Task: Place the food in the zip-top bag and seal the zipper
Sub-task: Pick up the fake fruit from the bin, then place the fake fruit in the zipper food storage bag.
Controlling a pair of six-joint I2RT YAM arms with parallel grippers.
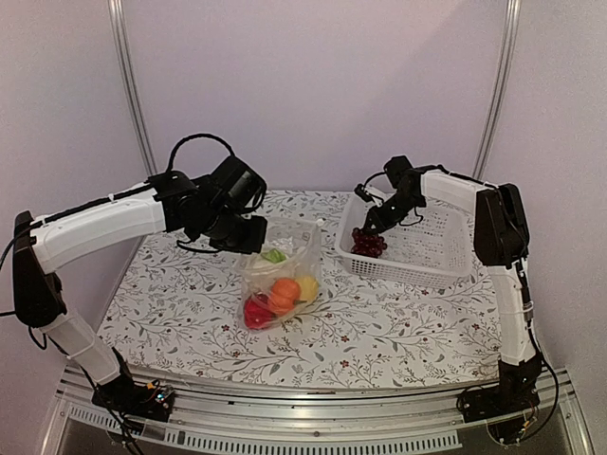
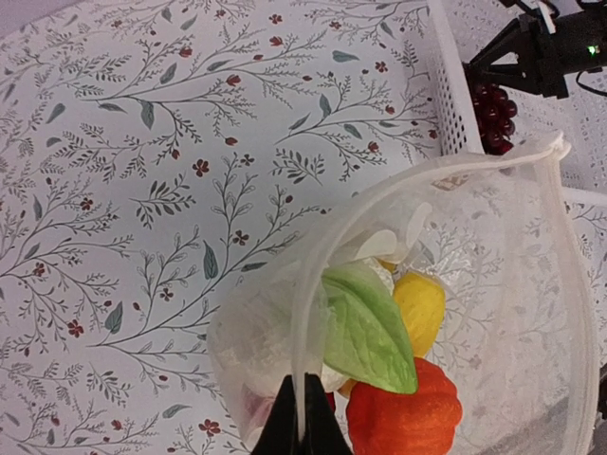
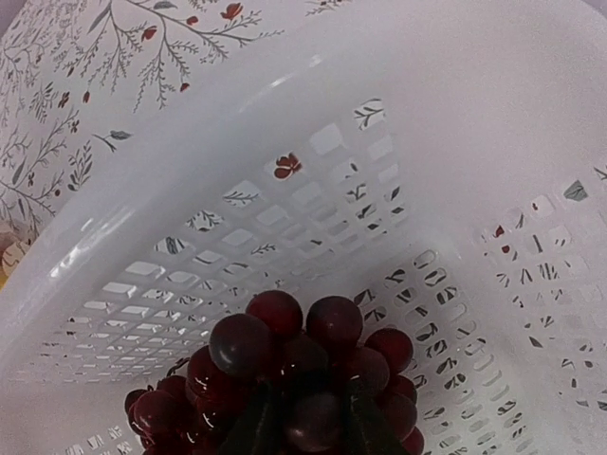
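The clear zip-top bag (image 1: pixel 283 275) lies mid-table and holds the orange fruit (image 1: pixel 285 292), red pepper (image 1: pixel 256 311), a yellow piece (image 1: pixel 307 286) and pale green-white cabbage (image 1: pixel 274 255). My left gripper (image 2: pixel 302 427) is shut on the bag's pale zipper strip (image 2: pixel 313 313) and holds the mouth up and open. In the left wrist view the cabbage leaf (image 2: pixel 365 327), yellow piece (image 2: pixel 419 305) and orange fruit (image 2: pixel 403 408) show inside. My right gripper (image 3: pixel 303 417) is closing on the dark red grape bunch (image 3: pixel 285 355) inside the basket's left end; the bunch also shows in the top view (image 1: pixel 369 243).
The white slotted basket (image 1: pixel 427 261) stands at the right back of the floral tablecloth (image 1: pixel 171 313). Its wall (image 3: pixel 285 190) is close around the grapes. The table's near edge rail (image 1: pixel 313 389) runs along the front.
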